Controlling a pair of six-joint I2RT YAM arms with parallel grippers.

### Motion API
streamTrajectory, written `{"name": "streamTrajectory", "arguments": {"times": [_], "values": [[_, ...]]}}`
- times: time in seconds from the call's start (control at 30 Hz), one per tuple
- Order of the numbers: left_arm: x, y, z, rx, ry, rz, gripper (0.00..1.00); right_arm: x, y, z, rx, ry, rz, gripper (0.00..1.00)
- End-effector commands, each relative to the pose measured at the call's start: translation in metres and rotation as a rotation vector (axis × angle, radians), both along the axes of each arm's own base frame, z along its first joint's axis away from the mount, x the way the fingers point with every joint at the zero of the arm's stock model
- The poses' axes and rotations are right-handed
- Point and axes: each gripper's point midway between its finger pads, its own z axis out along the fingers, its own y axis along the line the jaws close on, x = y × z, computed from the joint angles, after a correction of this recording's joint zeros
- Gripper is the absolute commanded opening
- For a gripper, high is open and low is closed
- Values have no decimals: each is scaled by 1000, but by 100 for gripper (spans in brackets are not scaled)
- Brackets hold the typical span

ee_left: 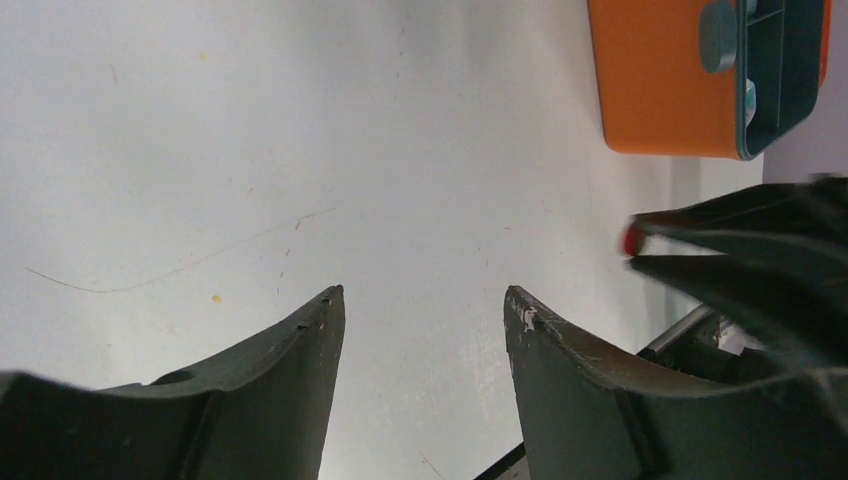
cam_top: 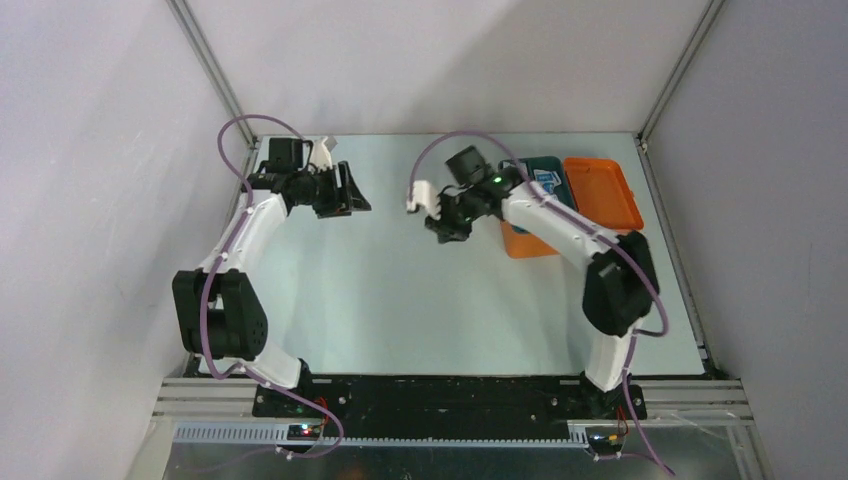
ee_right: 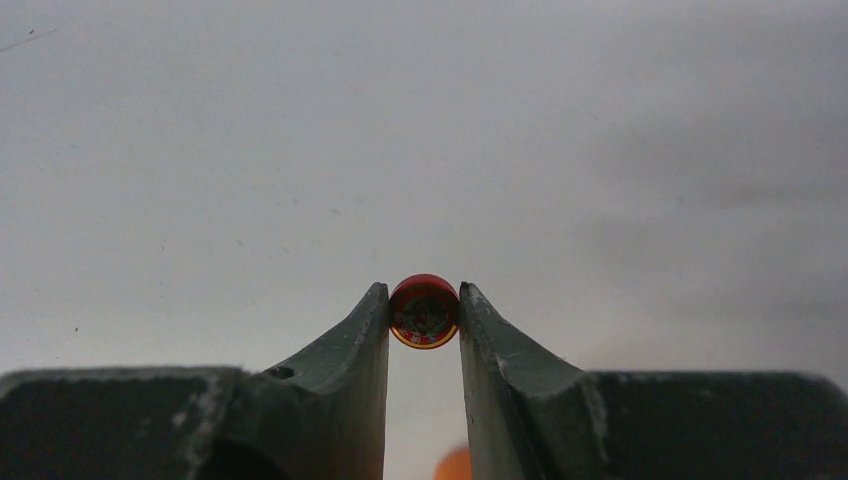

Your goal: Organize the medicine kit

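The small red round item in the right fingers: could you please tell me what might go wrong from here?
The red round item is pinched only at the tips of the right fingers, so it may roll or pop out in transit. The right arm crosses over the medicine kit in the top view, so a descent could knock it.

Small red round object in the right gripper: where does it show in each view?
Top external: not discernible; right gripper sits upper centre.
Left wrist: small red round object at right, mid-height, between dark fingers.
Right wrist: the object dead centre, pinched.
Shared landmark: the right gripper's dark fingers.
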Motion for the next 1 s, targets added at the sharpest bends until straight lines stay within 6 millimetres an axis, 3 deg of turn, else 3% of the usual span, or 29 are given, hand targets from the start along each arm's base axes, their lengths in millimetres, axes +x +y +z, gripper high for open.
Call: {"name": "streamTrajectory", "arguments": {"times": [0.0, 0.13, 0.27, 0.4, 0.53, 0.73, 0.87, 0.97], "values": [[18, 6, 27, 41, -107, -9, 65, 11, -37, 61, 113, 15, -209, 24], [25, 5, 29, 77, -122, -31, 65, 33, -87, 86, 176, 97, -440, 24], [30, 6, 16, 122, -103, -37, 65, 64, -150, 86, 238, 190, -719, 25], [28, -3, 7, 131, -56, -61, 65, 77, -187, 77, 285, 283, -858, 28], [29, -4, 10, 160, -63, -90, 66, 85, -200, 70, 284, 302, -890, 28], [27, -4, 4, 165, -38, -92, 66, 89, -201, 66, 294, 315, -928, 30], [28, -4, 5, 172, -43, -91, 66, 94, -215, 58, 279, 324, -1116, 48], [31, -4, 6, 173, -48, -89, 66, 96, -227, 71, 332, 335, -1228, 68]]}}
